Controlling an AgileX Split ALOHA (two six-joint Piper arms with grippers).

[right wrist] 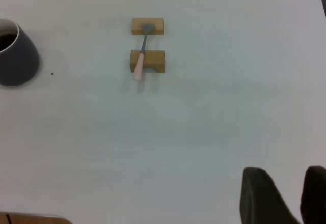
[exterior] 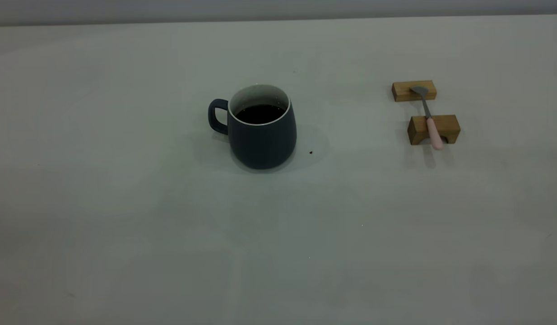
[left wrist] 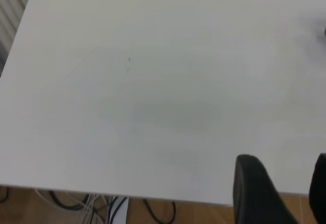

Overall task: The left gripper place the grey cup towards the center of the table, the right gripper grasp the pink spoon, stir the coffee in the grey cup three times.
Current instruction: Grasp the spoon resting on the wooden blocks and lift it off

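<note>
Near side first: the left gripper (left wrist: 282, 193) hangs above the table (exterior: 125, 234) edge, fingers apart and empty, cables visible on the floor below. The right gripper (right wrist: 280, 196) hovers over bare tabletop, fingers apart too, though only the tips show, so that is my best reading. Farther out, the grey cup (exterior: 262, 128) stands upright mid-table, coffee (exterior: 260, 113) inside, handle toward the left arm. To its right, well apart, the pink spoon (exterior: 428, 116) bridges 2 wooden blocks (exterior: 433, 129). The cup looks centred, so fetching the spoon seems next: pinch the pink handle overhanging the near block. Open room all around.
</note>
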